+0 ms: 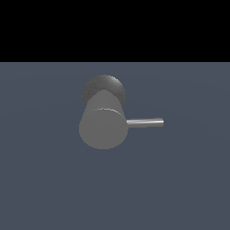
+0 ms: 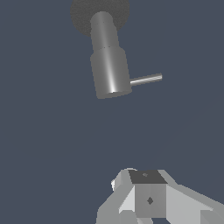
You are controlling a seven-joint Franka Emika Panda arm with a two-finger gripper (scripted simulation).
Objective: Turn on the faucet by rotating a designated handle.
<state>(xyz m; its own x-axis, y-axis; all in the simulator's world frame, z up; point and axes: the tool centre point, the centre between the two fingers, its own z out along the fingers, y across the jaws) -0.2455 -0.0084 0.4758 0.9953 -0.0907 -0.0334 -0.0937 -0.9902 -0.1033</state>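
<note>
Matte grey cylinder faucet [image 1: 103, 128] on dark round base; thin shiny rod handle [image 1: 144, 122] toward exterior view's right. Gripper [image 2: 151, 199] in wrist view only, well apart; finger spread untellable.

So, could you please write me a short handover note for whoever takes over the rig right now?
Gripper: seen only in the wrist view, well away from the faucet, touching nothing; whether the jaws are open cannot be told.
Thick matte grey cylinder faucet: stands on its darker round base.
Thin shiny silver rod handle: projects sideways toward the exterior view's right.
Done: nothing visible yet; handle untouched.
Left: approach the handle, engage it and rotate it.
</note>
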